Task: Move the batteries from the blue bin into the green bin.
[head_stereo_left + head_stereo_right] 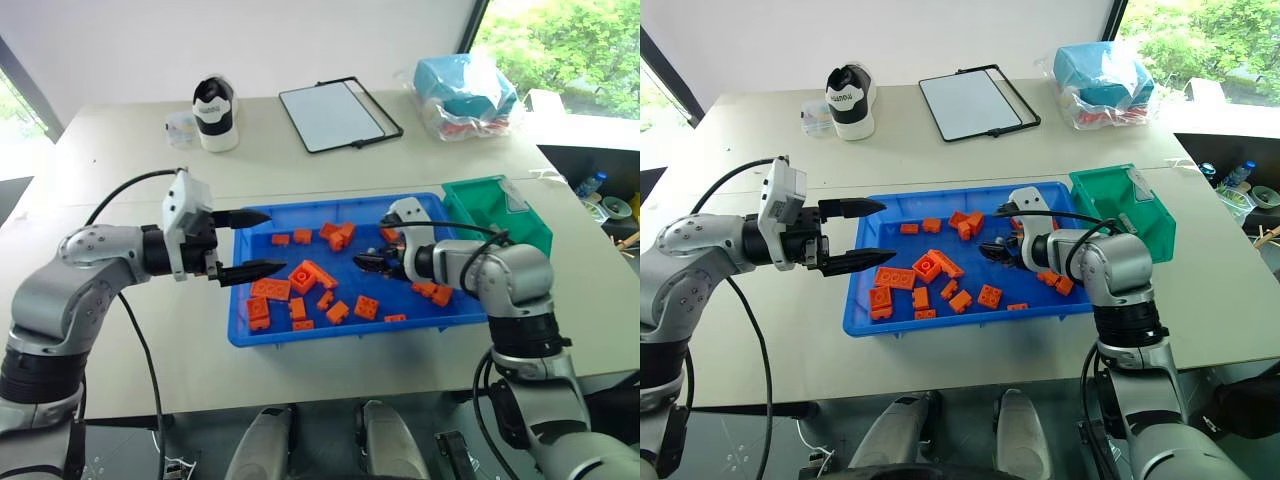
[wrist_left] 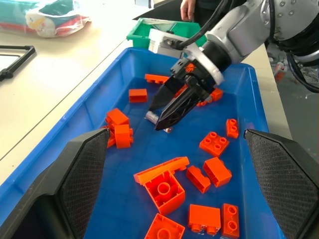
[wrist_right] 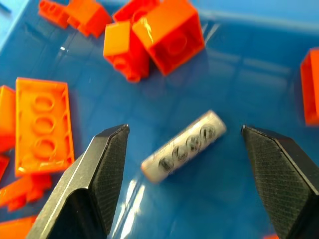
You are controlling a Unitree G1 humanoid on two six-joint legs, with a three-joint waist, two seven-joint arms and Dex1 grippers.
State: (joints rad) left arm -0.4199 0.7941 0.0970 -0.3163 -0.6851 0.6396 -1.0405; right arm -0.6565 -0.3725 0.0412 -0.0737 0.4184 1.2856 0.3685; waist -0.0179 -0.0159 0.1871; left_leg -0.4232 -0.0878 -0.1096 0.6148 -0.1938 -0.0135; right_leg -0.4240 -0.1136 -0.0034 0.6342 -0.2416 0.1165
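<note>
Battery (image 3: 183,147) seen lying flat on blue bin (image 1: 240,335) floor, near its middle, among orange bricks (image 1: 304,276). Right gripper (image 3: 183,169) poised over it, fingers spread either side, nothing gripped. Green bin (image 1: 520,225) set at blue bin's far right corner. Left gripper (image 1: 262,243) held open above blue bin's left rim, empty.

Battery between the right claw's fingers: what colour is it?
Silver-grey with dark markings along its side; the battery shows best in the right wrist view.
</note>
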